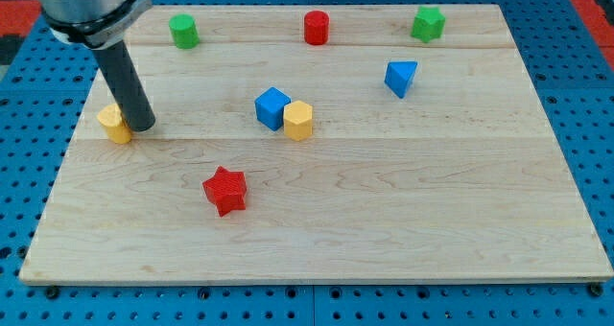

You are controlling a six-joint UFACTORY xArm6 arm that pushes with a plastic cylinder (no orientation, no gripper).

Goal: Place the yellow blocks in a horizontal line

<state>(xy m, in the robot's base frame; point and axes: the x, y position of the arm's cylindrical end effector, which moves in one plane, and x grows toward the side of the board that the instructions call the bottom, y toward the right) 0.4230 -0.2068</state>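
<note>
Two yellow blocks lie on the wooden board (384, 201). One yellow block (114, 125) sits near the view's left edge, its shape partly hidden by the rod. A yellow hexagonal block (298, 121) sits near the middle, touching a blue cube (272, 107) on its left. My tip (142, 127) rests on the board right against the right side of the left yellow block.
A red star (225, 190) lies below the middle. Along the view's top sit a green cylinder (183, 30), a red cylinder (317, 27) and a green star (428, 23). A blue triangular block (400, 78) is at right of centre.
</note>
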